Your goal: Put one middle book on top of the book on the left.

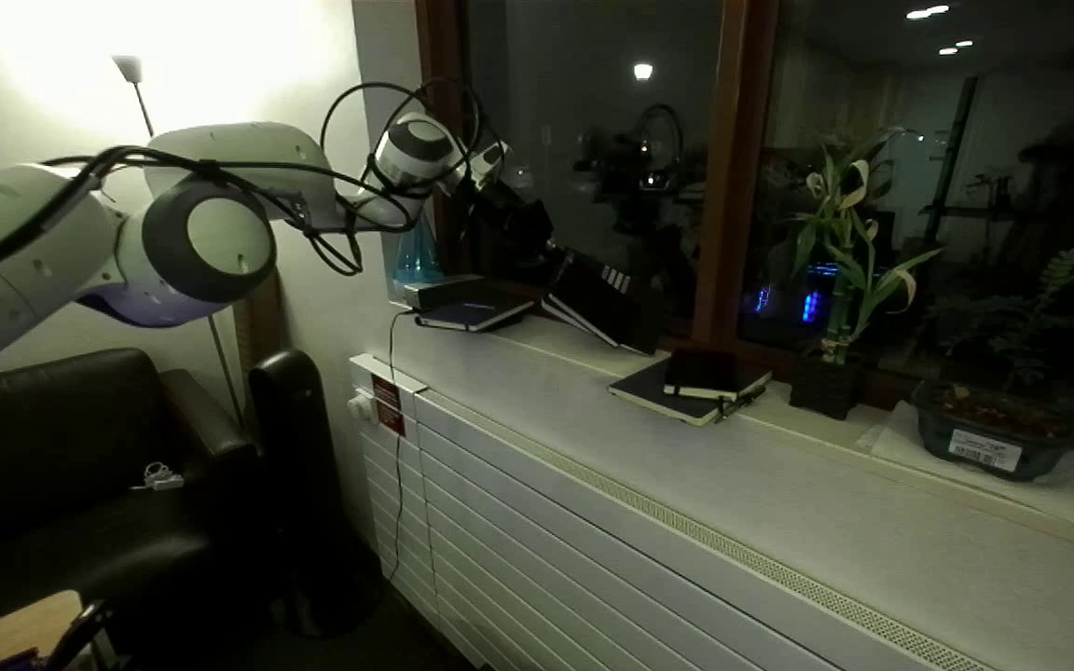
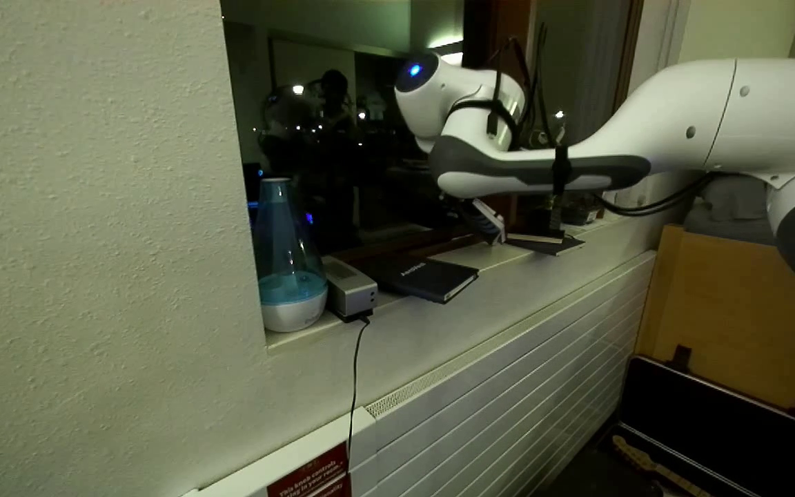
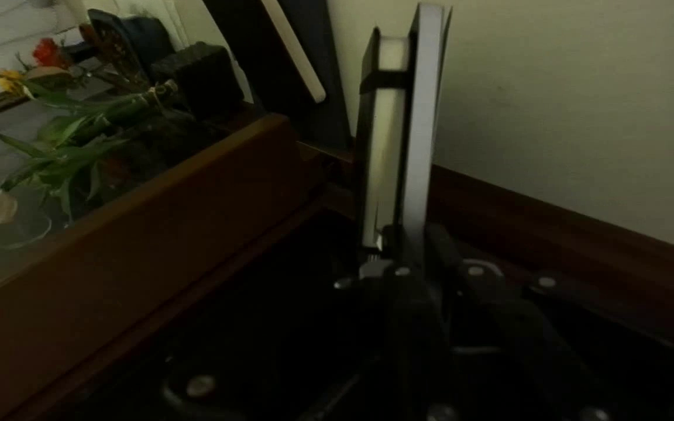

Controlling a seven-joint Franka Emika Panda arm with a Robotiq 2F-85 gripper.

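The end effector (image 3: 416, 247) is narrow in the wrist view, its black metal fingers (image 3: 443, 248) closed on a thin dark book with a pale grey edge (image 3: 422, 128), one on each side. A thicker black book with cream pages and an elastic band (image 3: 388, 140) stands right beside it, outside the grip; whether it touches the nearer finger, I cannot tell. In an exterior view the pair is tilted, close to the dark window (image 1: 546, 75), with the lower end down at the white worktop (image 1: 826, 485).

Left of the pair in that view, a flat, dark rectangular notebook (image 1: 476, 310) lies on the worktop, well apart from the grip. It sits just beside a silver-grey box-shaped device (image 2: 352, 286), from whose base a thin black cable (image 2: 354, 379) hangs down. Next to that stands a translucent blue, cone-shaped vessel with a white base (image 2: 290, 286).

On the right, a small black notebook (image 1: 709, 375) rests on a larger, thin dark notebook (image 1: 654, 393). Beyond them stand a green bamboo plant (image 1: 840, 312) in a square black pot (image 1: 824, 387) and a dark green planter with a white label (image 1: 994, 449).

The white and grey robot arm (image 1: 239, 154) extends above a black leather sofa (image 1: 52, 447). A white slatted radiator (image 1: 518, 540) runs below the worktop.
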